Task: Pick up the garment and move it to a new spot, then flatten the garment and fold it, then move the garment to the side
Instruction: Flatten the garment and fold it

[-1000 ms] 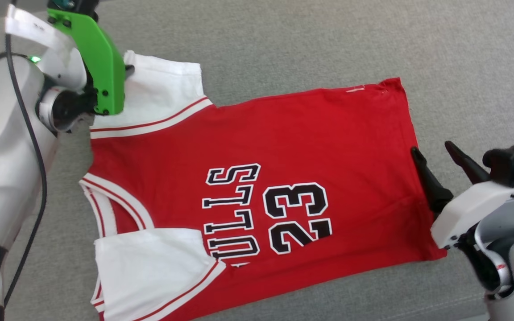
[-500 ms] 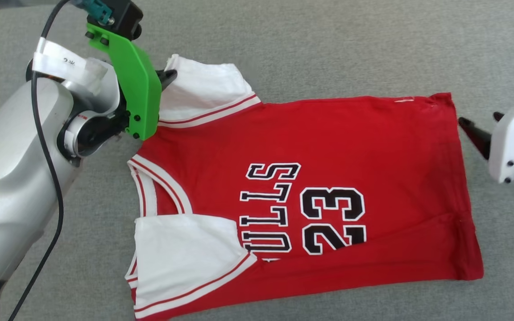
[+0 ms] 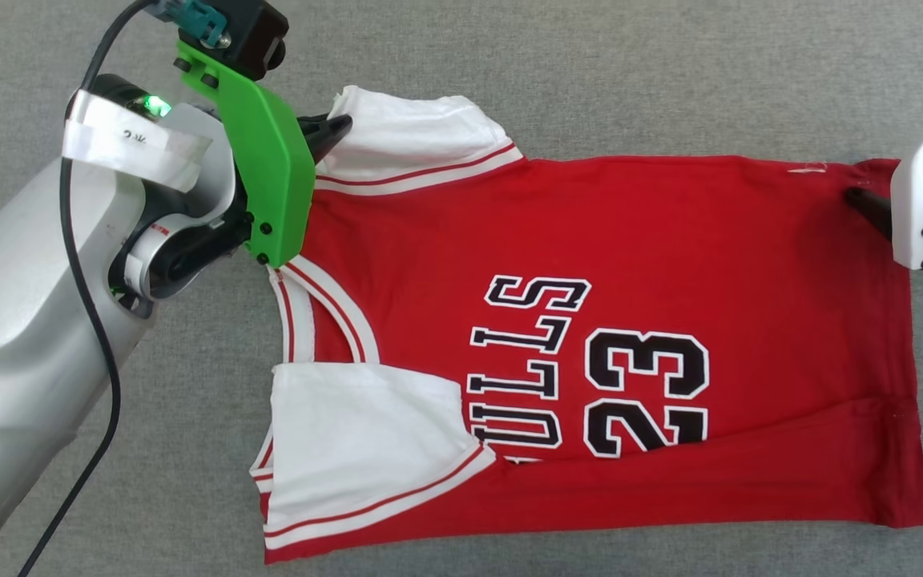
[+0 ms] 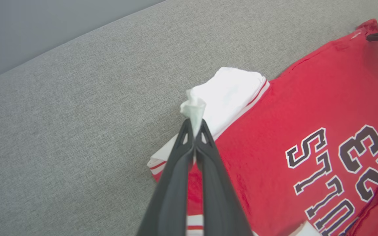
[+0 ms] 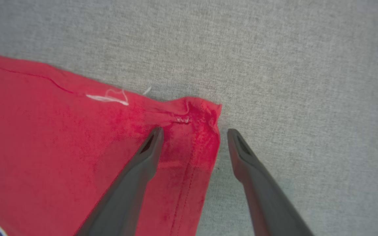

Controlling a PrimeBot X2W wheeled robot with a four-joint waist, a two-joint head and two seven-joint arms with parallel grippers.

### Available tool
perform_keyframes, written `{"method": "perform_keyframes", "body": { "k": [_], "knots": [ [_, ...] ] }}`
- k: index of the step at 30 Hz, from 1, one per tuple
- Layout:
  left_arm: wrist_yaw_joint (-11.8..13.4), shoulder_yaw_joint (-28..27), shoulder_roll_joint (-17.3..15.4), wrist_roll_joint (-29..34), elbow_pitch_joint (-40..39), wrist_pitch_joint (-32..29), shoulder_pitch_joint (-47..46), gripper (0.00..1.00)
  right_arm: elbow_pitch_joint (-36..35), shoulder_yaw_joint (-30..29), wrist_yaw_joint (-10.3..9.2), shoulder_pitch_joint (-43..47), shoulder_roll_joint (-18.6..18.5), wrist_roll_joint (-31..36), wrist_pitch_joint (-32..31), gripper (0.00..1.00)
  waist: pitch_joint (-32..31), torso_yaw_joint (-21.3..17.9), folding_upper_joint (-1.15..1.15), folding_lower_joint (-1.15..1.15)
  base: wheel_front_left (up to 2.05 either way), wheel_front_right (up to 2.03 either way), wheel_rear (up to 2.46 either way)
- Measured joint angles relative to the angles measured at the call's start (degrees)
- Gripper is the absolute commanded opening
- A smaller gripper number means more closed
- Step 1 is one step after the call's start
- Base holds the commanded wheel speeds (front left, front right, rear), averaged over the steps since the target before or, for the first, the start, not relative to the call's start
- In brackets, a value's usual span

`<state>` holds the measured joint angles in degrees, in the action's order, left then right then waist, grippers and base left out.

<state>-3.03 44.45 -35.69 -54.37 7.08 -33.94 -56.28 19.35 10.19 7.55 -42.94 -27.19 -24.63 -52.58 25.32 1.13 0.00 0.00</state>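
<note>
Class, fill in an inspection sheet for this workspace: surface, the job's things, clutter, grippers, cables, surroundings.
surface: grey woven fabric, flat.
job's things: garment lies print up; near sleeve folded inward, and a fold along the near side covers part of the print.
clutter: nothing seen.
grippers: left gripper shut on the far white sleeve's edge; right gripper open, straddling the far hem corner.
cables: black cable runs along the left arm.
surroundings: darker grey area beyond the surface's edge.

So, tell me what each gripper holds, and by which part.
The left gripper is shut on the Bulls jersey, pinching the edge of its white sleeve. The right gripper is open astride the red hem corner, holding nothing.
</note>
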Motion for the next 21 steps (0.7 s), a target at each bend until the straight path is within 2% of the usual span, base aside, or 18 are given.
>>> {"method": "perform_keyframes", "body": {
  "k": [7,11,12,13,14,21],
  "knots": [
    [-0.02,-0.08,-0.34,0.88,-1.36,1.12,-0.01,0.0,2.65,3.0,-0.01,-2.31,-0.62,-0.14,1.4,1.0,1.99,1.23,0.0,0.0,0.0,0.0,0.0],
    [-0.04,-0.21,-0.48,0.9,-1.13,1.64,-0.01,0.0,2.72,6.8,-0.05,-2.61,-2.5,-2.05,1.32,1.0,2.68,1.87,0.0,0.0,0.0,0.0,0.0],
    [-0.08,-0.2,-0.52,0.97,-0.81,1.68,-0.01,0.0,2.91,7.35,-0.11,-2.65,-2.87,-2.67,1.27,0.77,2.79,2.0,0.0,0.0,0.0,0.0,0.0],
    [-0.14,-0.19,-0.53,0.97,-0.55,1.72,-0.01,0.0,3.0,7.76,-0.11,-2.66,-3.15,-3.04,1.22,0.46,2.83,2.07,0.0,0.0,0.0,0.0,0.0],
    [-0.24,-0.18,-0.53,0.98,-0.25,2.02,-0.01,0.0,3.05,8.24,-0.1,-2.68,-3.45,-3.41,1.27,0.0,2.82,2.13,0.0,0.0,0.0,0.0,0.0],
    [-0.36,-0.31,-0.48,0.96,2.67,3.96,0.75,0.0,4.81,8.95,-0.03,-1.97,-3.27,-5.38,7.54,0.0,1.5,2.09,0.0,0.0,0.0,0.0,0.0]
  ]
}}
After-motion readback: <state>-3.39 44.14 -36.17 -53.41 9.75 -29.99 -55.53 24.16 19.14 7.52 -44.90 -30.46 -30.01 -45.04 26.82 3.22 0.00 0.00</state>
